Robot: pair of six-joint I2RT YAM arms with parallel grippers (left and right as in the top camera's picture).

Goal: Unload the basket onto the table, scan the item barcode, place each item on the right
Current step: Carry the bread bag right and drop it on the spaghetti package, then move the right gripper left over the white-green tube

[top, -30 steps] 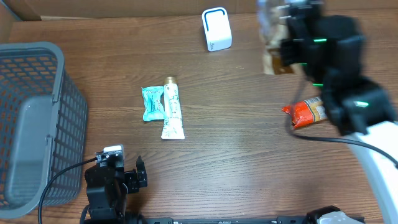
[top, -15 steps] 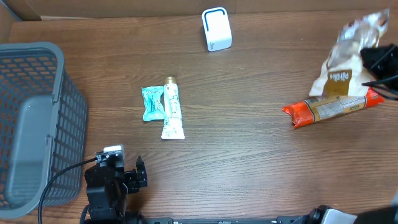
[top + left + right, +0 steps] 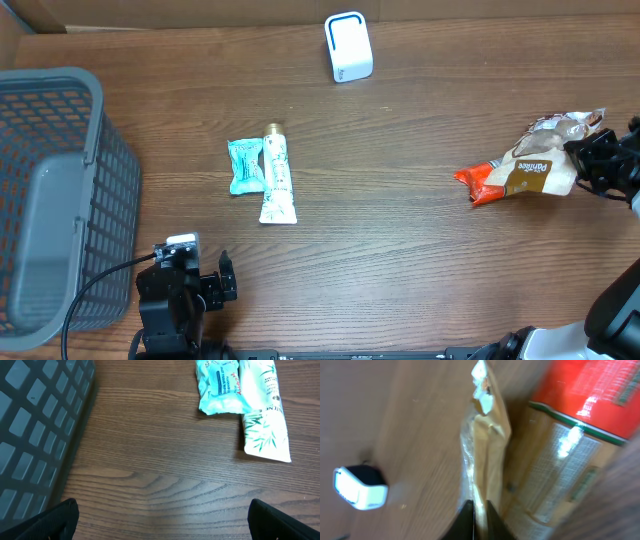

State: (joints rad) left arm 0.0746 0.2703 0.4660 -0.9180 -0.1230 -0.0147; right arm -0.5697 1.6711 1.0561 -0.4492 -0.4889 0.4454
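Note:
A clear-and-brown snack bag (image 3: 540, 160) lies at the table's right edge, across a red package (image 3: 478, 184). My right gripper (image 3: 588, 160) is at the bag's right end. In the right wrist view its jaws (image 3: 480, 510) stand almost together, pinching the bag's crimped edge (image 3: 482, 455), with the red package (image 3: 590, 390) beside it. The white scanner (image 3: 348, 47) stands at the back centre and shows small in the right wrist view (image 3: 360, 489). My left gripper (image 3: 212, 285) rests open at the front left, nothing between its fingers (image 3: 162, 520).
A toothpaste tube (image 3: 277, 180) and a teal packet (image 3: 244, 165) lie side by side mid-table, ahead of the left gripper (image 3: 262, 410) (image 3: 220, 385). A grey mesh basket (image 3: 60, 190) fills the left side, its wall (image 3: 40, 425) close to the left gripper.
The right gripper swung the snack bag from the back, near the scanner's right, out to the right edge and lowered it onto the red package. The left arm stayed still.

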